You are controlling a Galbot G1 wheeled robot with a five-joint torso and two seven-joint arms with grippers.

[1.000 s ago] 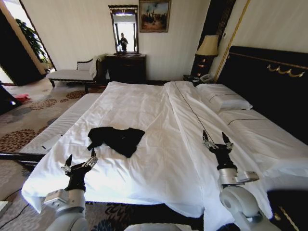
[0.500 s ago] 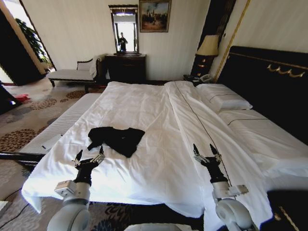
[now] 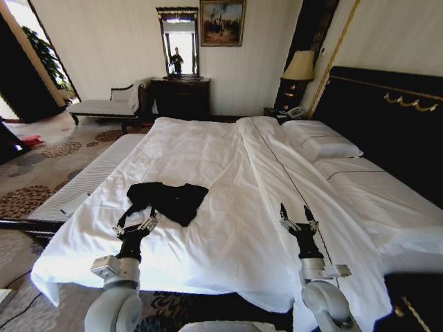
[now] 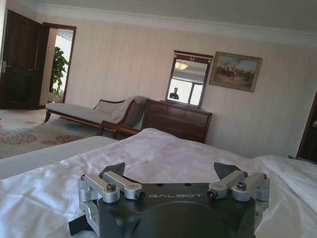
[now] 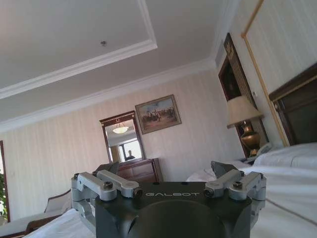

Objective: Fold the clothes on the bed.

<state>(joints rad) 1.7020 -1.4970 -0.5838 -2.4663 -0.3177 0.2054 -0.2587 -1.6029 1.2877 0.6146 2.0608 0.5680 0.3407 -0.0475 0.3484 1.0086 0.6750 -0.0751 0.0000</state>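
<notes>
Room: striped pale walls, a patterned carpet [image 3: 41, 173], a dark dresser [image 3: 181, 97] under a mirror [image 3: 178, 43], a framed painting [image 3: 222, 23] beside the mirror, a chaise [image 3: 107, 105] to the dresser's left, a lamp [image 3: 299, 66] by the headboard [image 3: 387, 117].
Bed: the bed [image 3: 228, 173] takes up the middle of the head view under a white duvet [image 3: 208, 235]; pillows [image 3: 322, 140] lie against the headboard on the robot's right.
Bench: a pale bench [image 3: 83, 183] stands along the bed's left side.
Shirt: the black T-shirt [image 3: 168, 199] lies crumpled on the duvet, on the left half of the bed and toward its near end; no lettering can be made out.
Left gripper: the left gripper [image 3: 136, 225] is raised just above the duvet, close to the shirt's near edge and not touching it; its fingers stand spread apart with nothing between them. In the left wrist view the same gripper [image 4: 171, 173] shows both fingers wide apart over the white duvet [image 4: 163, 153], with the dresser [image 4: 176, 119] and mirror [image 4: 190, 79] beyond.
Right gripper: the right gripper [image 3: 298, 218] is over the right half of the bed near the duvet's seam, well apart from the shirt, fingers parted and empty. In the right wrist view this gripper [image 5: 168, 173] points up toward the far wall, fingers spread.
</notes>
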